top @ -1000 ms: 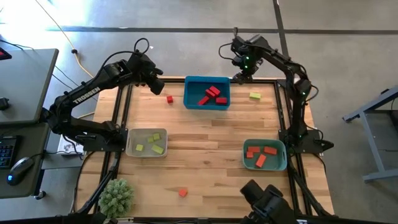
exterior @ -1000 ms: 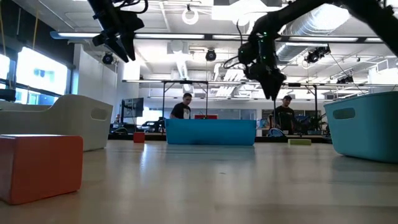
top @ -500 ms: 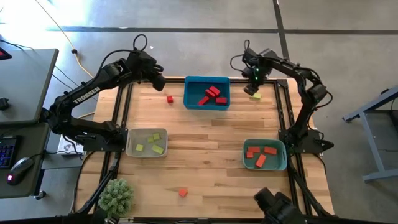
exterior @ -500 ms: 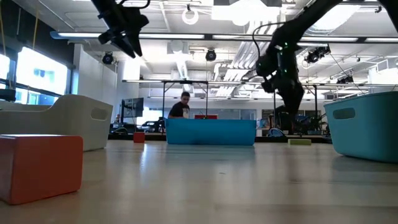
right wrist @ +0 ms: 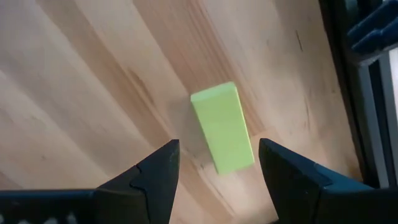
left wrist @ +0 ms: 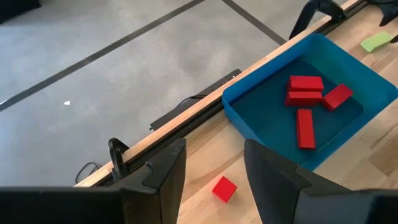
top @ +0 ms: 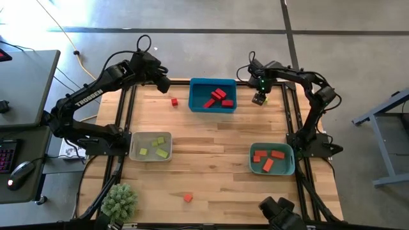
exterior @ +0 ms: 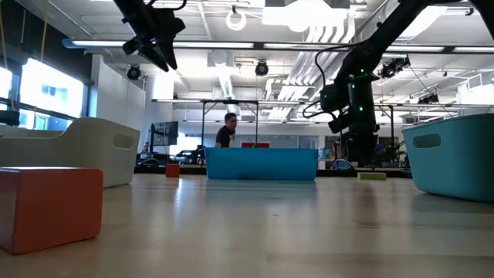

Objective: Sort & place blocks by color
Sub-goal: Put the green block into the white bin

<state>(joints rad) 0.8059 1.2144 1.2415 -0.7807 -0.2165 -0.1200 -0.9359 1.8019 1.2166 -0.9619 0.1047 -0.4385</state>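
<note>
My right gripper (top: 259, 99) hangs open over the table's far right, pointing down at a yellow-green oblong block (right wrist: 222, 127) that lies flat on the wood. Its fingers stand above the block, one on either side, without touching it. In the low view the block (exterior: 372, 176) lies just below the gripper (exterior: 359, 137). My left gripper (top: 160, 83) is open and empty, high over the far left edge. It looks down at a red cube (left wrist: 224, 188) on the table beside the blue tray (top: 195, 96), which holds several red blocks.
A beige tray (top: 134, 145) at the left holds yellow-green blocks. A teal tray (top: 291, 160) at the right holds orange-red blocks. One orange-red block (top: 187, 198) lies near the front edge. A fuzzy green plant ball (top: 119, 202) sits at the front left corner. People stand in the room behind.
My right gripper has come down from over the far edge toward the near side, and now stands just above the yellow-green block. It has rolled a little on the way. No block has moved.
</note>
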